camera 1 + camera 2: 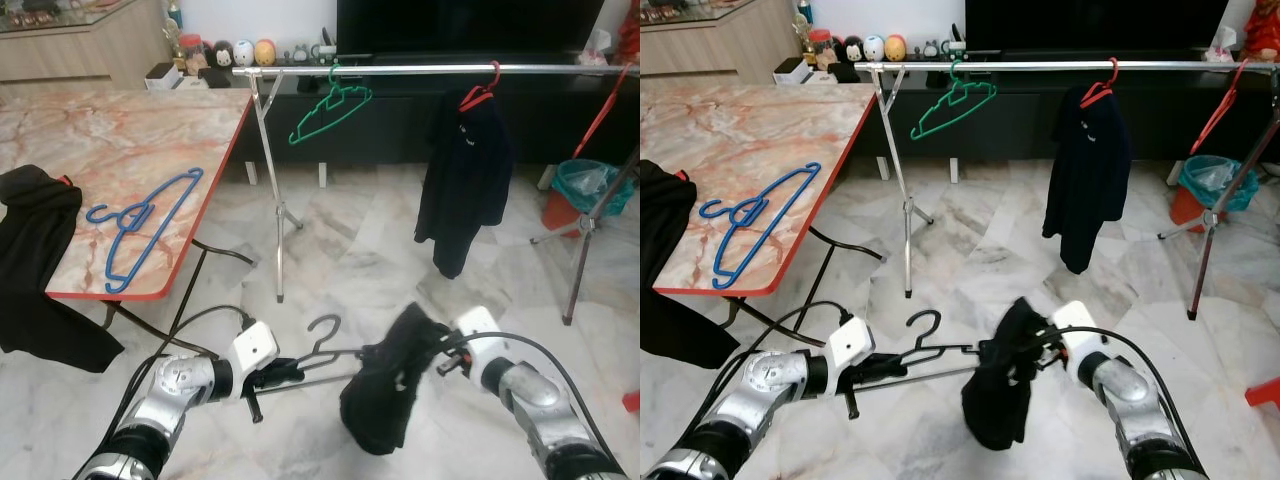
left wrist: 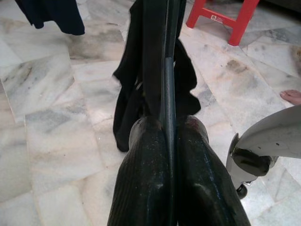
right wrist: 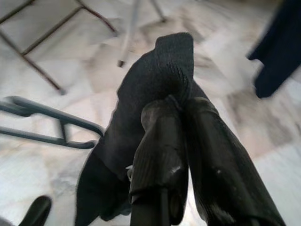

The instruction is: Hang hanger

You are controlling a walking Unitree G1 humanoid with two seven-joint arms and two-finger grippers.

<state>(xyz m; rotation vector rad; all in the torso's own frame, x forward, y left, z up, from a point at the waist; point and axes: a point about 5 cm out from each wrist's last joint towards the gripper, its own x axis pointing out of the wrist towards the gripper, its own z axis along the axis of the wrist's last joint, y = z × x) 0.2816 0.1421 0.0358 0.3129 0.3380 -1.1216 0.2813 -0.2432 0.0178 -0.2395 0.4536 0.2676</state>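
A dark hanger [image 1: 325, 345] with a black garment [image 1: 385, 390] draped on its right half is held high over the marble floor between my two arms. My left gripper [image 1: 288, 372] is shut on the hanger's left arm; in the left wrist view the fingers [image 2: 141, 179] pinch the thin bar. My right gripper [image 1: 432, 358] is shut on the garment's upper edge, its fingers [image 3: 160, 141] clamping the cloth [image 3: 141, 108]. Ahead stands the silver clothes rail [image 1: 420, 70], carrying a green hanger [image 1: 330, 110] and a black shirt on a red hanger [image 1: 465, 175].
A marble-topped table [image 1: 90, 150] on the left holds a blue hanger [image 1: 140, 225] and a black garment [image 1: 40, 260] hanging over its edge. The rail's tripod legs [image 1: 278, 230] stand ahead. A teal bin [image 1: 590, 190] sits at right, a red stool [image 2: 221, 19] nearby.
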